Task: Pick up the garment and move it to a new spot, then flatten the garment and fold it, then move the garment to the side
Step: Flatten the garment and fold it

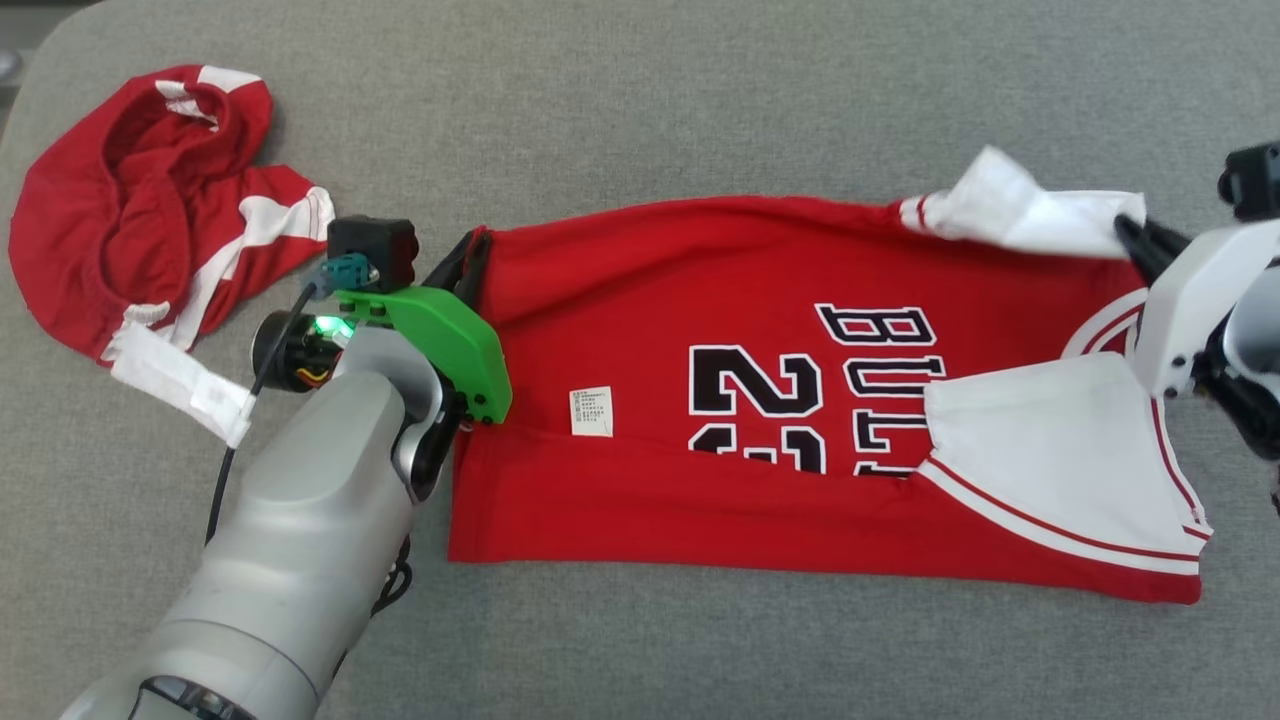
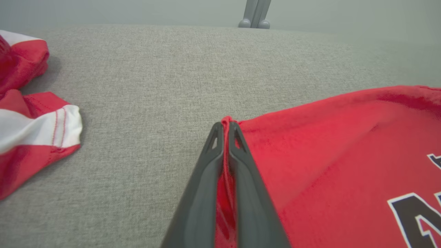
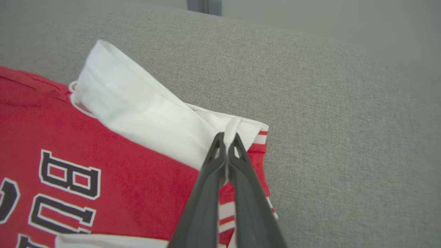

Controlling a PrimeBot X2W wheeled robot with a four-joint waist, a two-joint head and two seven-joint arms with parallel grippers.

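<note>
Red jersey [image 1: 700,280]: we count one, partly folded.
Red shorts [image 1: 150,220]: one, crumpled.
Left gripper [image 2: 224,125]: we pinch the jersey's edge tight.
Right gripper [image 3: 227,137]: we pinch its white sleeve [image 3: 144,113] tight.

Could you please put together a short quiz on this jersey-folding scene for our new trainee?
1. True or false: the left gripper is shut on a hem corner of the red jersey.
2. What does the right gripper pinch? A: white fabric at the jersey's shoulder end. B: the small white label. C: nothing.
3. Fill in: the crumpled red and white garment lies on the grey cushion to the robot's ____ of the jersey, apart from it.
Key: 1 true; 2 A; 3 left.
</note>
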